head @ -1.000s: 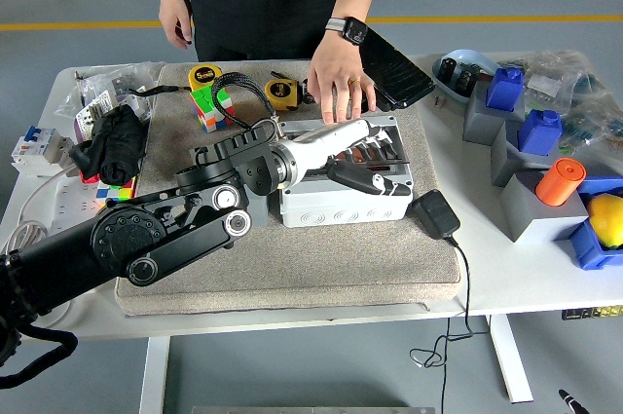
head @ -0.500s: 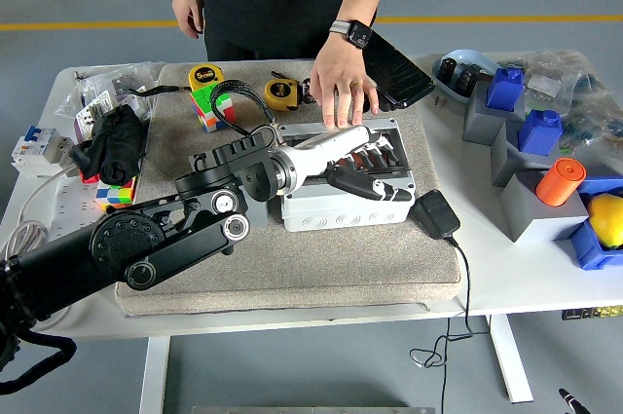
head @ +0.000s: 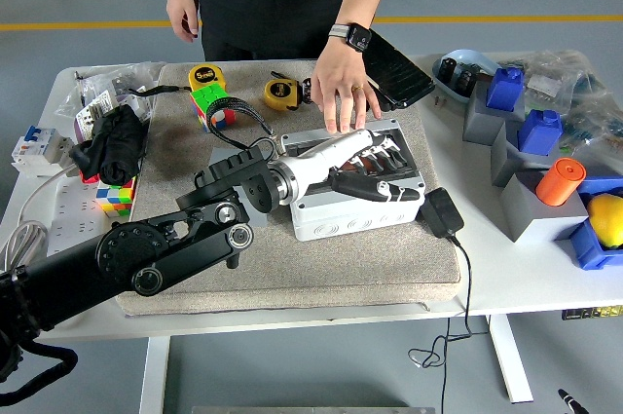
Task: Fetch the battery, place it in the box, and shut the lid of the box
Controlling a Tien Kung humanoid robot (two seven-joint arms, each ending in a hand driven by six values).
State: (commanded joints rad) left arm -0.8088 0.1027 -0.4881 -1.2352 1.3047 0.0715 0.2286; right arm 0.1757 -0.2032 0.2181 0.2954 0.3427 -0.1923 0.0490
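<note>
A: Where are the left hand's fingers (head: 375, 163)?

B: Spread loosely down into the open grey box (head: 360, 207), dark fingertips inside. I can't see that they grip anything. The left hand (head: 358, 163) reaches in from the counter's left side, its white forearm lying over the box's left rim.

A: And the battery?

B: I cannot tell. Nothing inside the box reads clearly as one (the interior is mostly covered by the hand).

A: What about the lid?

B: Hard to make out; the box stands open on top.

A: Is anyone else touching it?

B: Yes. A person's hand (head: 339, 93), with a watch on the wrist, presses flat on the box's far edge from the counter's far side. The other arm hangs by the person's side.

A: What carries the box?

B: A beige mat (head: 321, 263) in the middle of the white counter (head: 516, 278). A black charger (head: 443, 211) lies just beside the box's right end, its cable running off the near edge.

A: Further out?

B: Two yellow tape measures (head: 282, 94) and a colour cube (head: 211, 102) near the mat's far edge, and a black phone (head: 394, 69) beside the person's wrist. Grey and blue blocks sit toward the right edge, with an orange cylinder (head: 560, 180) on one.
</note>
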